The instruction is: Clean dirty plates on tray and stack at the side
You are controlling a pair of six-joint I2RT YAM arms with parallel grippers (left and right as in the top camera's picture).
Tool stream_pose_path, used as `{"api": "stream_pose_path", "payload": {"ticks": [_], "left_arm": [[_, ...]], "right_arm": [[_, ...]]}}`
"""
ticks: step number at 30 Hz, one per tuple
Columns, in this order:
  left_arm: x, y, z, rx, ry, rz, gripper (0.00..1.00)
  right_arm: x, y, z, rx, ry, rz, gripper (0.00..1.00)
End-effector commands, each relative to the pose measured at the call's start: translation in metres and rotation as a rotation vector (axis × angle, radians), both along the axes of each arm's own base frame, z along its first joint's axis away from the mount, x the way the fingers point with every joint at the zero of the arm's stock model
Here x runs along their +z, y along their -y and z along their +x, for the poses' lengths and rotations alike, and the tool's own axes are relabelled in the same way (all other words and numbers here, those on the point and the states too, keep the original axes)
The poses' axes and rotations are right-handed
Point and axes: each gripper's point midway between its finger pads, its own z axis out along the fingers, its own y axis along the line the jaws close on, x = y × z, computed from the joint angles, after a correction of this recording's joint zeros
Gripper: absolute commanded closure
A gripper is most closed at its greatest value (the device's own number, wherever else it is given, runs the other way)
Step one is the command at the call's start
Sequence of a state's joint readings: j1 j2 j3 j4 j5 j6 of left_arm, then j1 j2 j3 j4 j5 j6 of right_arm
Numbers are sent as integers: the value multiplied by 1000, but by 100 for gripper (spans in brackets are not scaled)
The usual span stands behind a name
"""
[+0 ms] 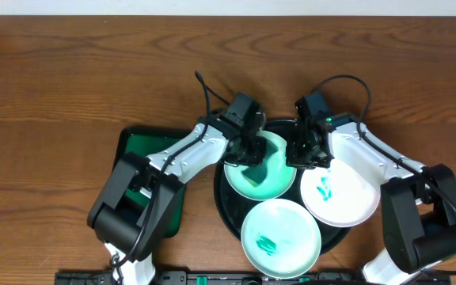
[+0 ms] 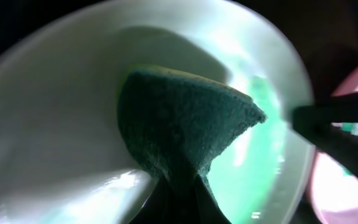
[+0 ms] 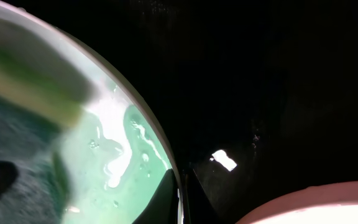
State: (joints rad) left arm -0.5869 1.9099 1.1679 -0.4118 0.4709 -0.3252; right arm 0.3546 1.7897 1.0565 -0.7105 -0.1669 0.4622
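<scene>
From overhead, the tray (image 1: 222, 202) sits at the near-middle of the table (image 1: 70, 71) with three plates on it. The back plate (image 1: 279, 178) is washed green all over. The right plate (image 1: 347, 202) and the front plate (image 1: 287, 226) each show a teal smear at centre, and the right plate overhangs the tray's rim. The left gripper (image 1: 250, 154) is down on the back plate's left part. The right gripper (image 1: 301, 152) is at that plate's right edge. A green tray (image 1: 137, 142) lies just left of the black one, partly under the left arm.

In the left wrist view, the fingers are pinched narrow on a dark green sponge (image 2: 179, 124), which presses into the back plate's wet, green-tinted bowl. A dark finger of the other gripper reaches in from the right at the rim.

In the right wrist view, the jaws are closed tight on the back plate's rim, one finger inside and one outside. Green water pools just inside the rim, and the sponge is a blur at left. The tray is dark behind, and the right plate's edge shows at the lower right corner.
</scene>
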Motion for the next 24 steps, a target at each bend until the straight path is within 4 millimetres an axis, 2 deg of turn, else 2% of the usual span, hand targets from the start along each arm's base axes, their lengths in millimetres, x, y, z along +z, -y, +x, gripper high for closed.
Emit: {"api": "stream_pose_path", "payload": {"ticks": [1,6,11,18,24], "left_arm": [[0,26,-28,-73,-113,-133,93],[15,42,-30,-93,-143,-245,93],[9,35,-23,-54,-127,-206,93],[-23,-31,6,138,-64,97,93],[-38,-107,18,281,-67,345,93]], "right_arm": [[-4,7,4,-6,11,-26,99],[-4,9,5,-14,11,-26,99],[-4,9,4,-13,9,-27,99],[-4,10,3,-12,3,-29,99],[-4,10,3,-12,3,-29,99]]}}
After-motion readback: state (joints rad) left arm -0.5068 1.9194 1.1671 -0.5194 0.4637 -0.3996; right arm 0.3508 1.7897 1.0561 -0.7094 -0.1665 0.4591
